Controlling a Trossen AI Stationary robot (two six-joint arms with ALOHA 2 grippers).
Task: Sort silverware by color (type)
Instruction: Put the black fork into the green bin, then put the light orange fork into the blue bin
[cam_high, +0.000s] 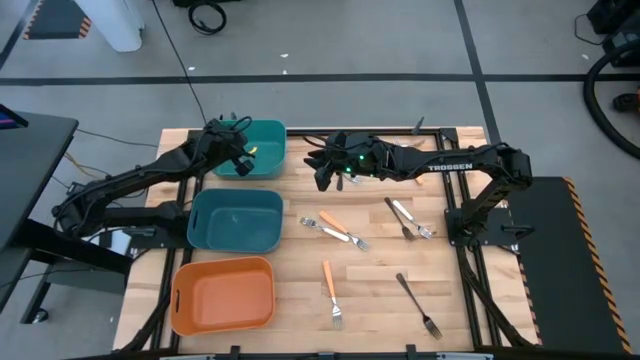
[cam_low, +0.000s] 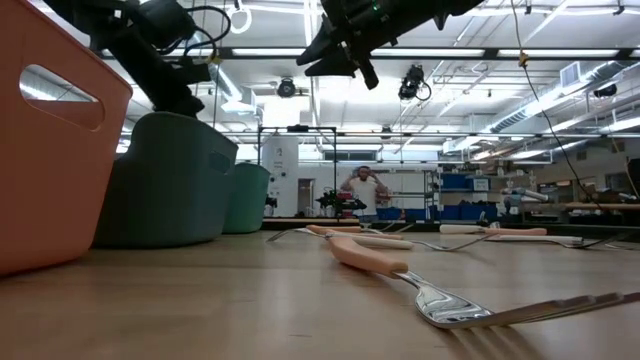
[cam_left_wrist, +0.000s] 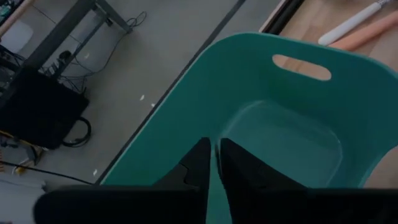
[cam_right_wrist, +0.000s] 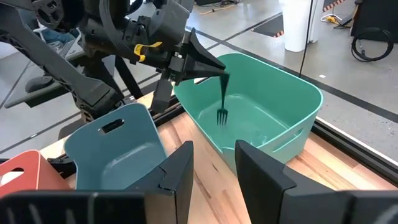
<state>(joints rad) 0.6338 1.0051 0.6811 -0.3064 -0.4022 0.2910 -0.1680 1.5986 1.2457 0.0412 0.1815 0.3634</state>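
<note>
A: What's nearest on the table?

B: An orange fork (cam_low: 400, 272), more forks (cam_high: 345, 237) behind it, and one black fork (cam_high: 417, 304) lying apart.

A: And the arms?

B: The left gripper (cam_right_wrist: 214, 70) pinches a dark fork (cam_right_wrist: 222, 102), tines down, over the far teal bin (cam_right_wrist: 292, 99). The right gripper (cam_high: 322, 165) hovers beside that bin, fingers (cam_right_wrist: 180, 174) parted, holding nothing.

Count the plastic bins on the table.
3, in one row on the left: a green bin at the far end, a blue bin in the middle, an orange bin nearest. None seems hidden.
</note>
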